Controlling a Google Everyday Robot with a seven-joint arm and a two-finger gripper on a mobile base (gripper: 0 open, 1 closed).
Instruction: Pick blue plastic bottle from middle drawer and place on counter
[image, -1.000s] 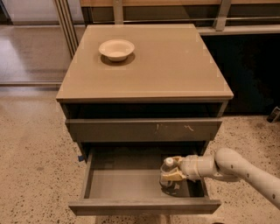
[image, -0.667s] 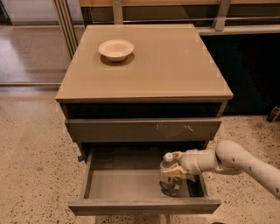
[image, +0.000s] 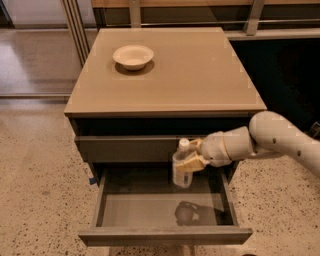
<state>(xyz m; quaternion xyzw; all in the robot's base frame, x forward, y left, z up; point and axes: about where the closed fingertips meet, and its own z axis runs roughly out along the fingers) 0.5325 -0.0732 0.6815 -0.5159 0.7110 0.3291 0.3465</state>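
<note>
Camera view shows my claw (image: 192, 160) clamped on the blue plastic bottle (image: 181, 175) above the middle drawer (image: 165, 235); I should lift it clear of the bench (image: 200, 70) front edge first.

The middle drawer (image: 165, 236) stands pulled open, with a dark shadow on its grey floor. Above that drawer and clear of its floor, the blue plastic bottle (image: 181, 170) hangs upright, white cap on top. The gripper (image: 193, 155) clamps it, reaching in from the drawer's right side on a pale arm (image: 280, 140). Higher above the drawer is the counter (image: 195, 75), which carries a white bowl (image: 133, 56) toward its back left.
</note>
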